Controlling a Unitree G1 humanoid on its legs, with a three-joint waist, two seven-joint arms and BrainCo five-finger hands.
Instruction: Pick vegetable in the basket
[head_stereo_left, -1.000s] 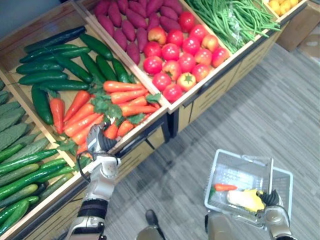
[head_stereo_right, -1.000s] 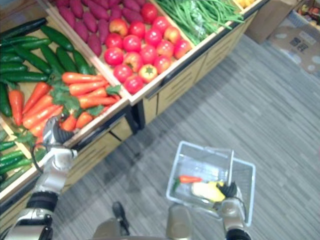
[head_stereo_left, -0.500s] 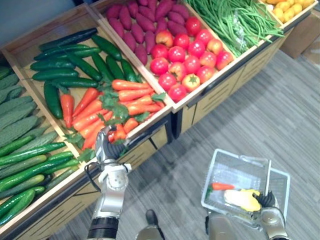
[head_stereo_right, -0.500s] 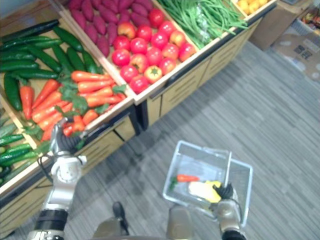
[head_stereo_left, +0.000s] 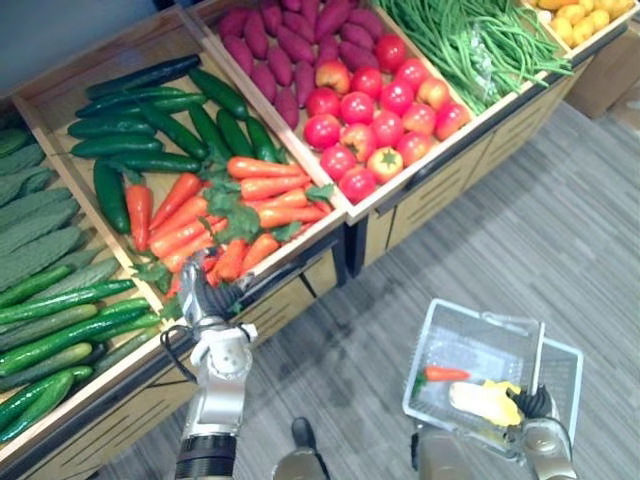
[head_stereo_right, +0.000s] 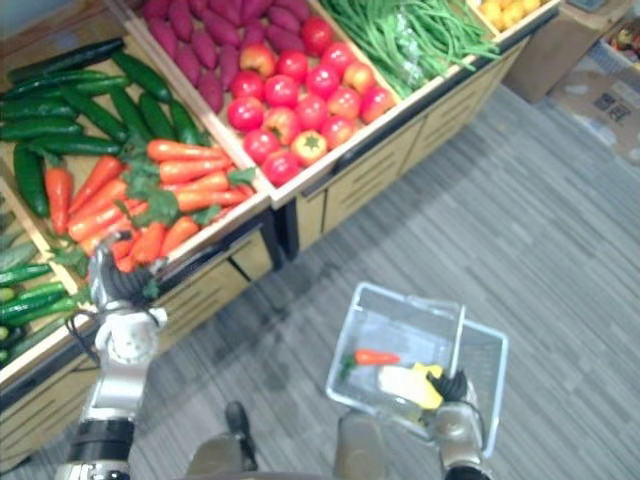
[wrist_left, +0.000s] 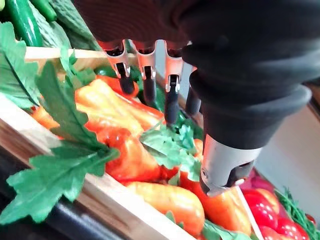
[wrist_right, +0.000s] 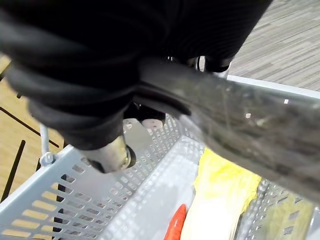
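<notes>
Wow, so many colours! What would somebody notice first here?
Probably the bright orange carrots and red tomatoes piled on the wooden stand, upper left. The left hand hangs open over the nearest carrots. Lower right, the right hand holds a grey basket with a single carrot and a yellow item inside.

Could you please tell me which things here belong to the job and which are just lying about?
Job: orange leafy carrots, open left robot hand over them, grey plastic basket, right robot hand gripping its handle.
Lying about: red round tomatoes, purple sweet potatoes, long green beans, dark green cucumbers.
</notes>
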